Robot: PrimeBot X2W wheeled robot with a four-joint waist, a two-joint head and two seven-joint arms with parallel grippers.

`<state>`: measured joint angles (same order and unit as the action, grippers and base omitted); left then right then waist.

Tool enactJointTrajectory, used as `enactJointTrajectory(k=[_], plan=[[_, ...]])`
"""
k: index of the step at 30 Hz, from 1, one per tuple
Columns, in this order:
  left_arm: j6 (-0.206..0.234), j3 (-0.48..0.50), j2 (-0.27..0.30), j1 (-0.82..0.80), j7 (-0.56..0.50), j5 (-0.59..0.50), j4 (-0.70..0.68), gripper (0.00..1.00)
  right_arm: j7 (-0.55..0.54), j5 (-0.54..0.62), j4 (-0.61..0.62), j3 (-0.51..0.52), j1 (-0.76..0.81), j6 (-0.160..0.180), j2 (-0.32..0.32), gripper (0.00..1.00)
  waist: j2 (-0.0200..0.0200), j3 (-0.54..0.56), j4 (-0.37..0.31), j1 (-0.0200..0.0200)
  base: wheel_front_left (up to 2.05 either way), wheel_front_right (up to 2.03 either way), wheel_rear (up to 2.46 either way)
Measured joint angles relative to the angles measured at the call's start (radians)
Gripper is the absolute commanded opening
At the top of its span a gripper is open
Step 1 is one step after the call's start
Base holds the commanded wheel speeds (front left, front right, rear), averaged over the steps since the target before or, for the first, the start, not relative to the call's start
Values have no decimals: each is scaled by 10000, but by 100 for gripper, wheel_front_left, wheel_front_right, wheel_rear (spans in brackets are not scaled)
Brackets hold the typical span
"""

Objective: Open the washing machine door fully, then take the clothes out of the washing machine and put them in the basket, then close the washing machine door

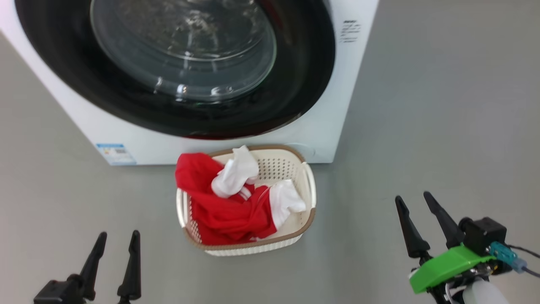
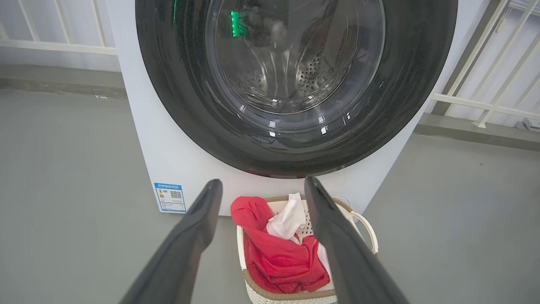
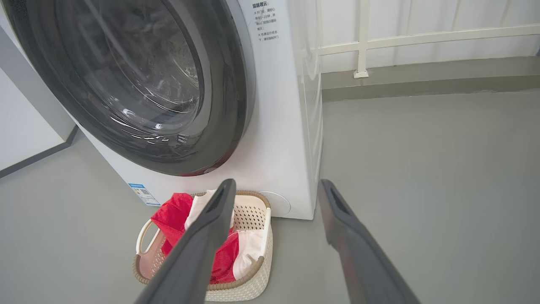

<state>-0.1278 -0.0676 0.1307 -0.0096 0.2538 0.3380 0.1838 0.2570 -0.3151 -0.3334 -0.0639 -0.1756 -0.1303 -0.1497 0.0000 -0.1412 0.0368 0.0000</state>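
The washing machine (image 1: 320, 126) stands at the top of the head view, and the washing machine door (image 1: 295, 93) lies shut flat against its front, black rim around a glass window (image 2: 295, 50). On the floor just before it, the cream basket (image 1: 303, 219) holds the red and white clothes (image 1: 223, 211), with one red fold hanging over the left rim. My left gripper (image 1: 118, 238) is open and empty at the lower left, well short of the basket. Off to the basket's right, my right gripper (image 1: 415, 200) is also open and holds nothing.
Grey floor (image 1: 443, 126) spreads on all sides of the machine and basket. A blue label (image 1: 116, 154) marks the machine's lower left corner. White railings (image 3: 422, 38) and a low kerb run behind the machine in the wrist views.
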Motion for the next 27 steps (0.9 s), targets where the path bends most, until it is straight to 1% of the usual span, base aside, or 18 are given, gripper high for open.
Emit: enactJointTrajectory(k=[13, 20, 27], plan=[[0, 228, 42, 713, 0, 8, 17, 100, 0, -48, 127, 163, 1019, 0, -48, 100, 0, 778, -750, 0, 0, 0, 0], [0, 328, 50, 936, 0, 6, 29, 100, 0, -61, 240, 217, 1578, 0, -79, 100, 0, 1091, -997, 0, 0, 0, 0], [0, 456, 46, 1074, 0, -6, 25, 100, 0, -61, 347, 337, 1784, 0, -98, 100, 0, 1213, -1111, 0, 0, 0, 0]])
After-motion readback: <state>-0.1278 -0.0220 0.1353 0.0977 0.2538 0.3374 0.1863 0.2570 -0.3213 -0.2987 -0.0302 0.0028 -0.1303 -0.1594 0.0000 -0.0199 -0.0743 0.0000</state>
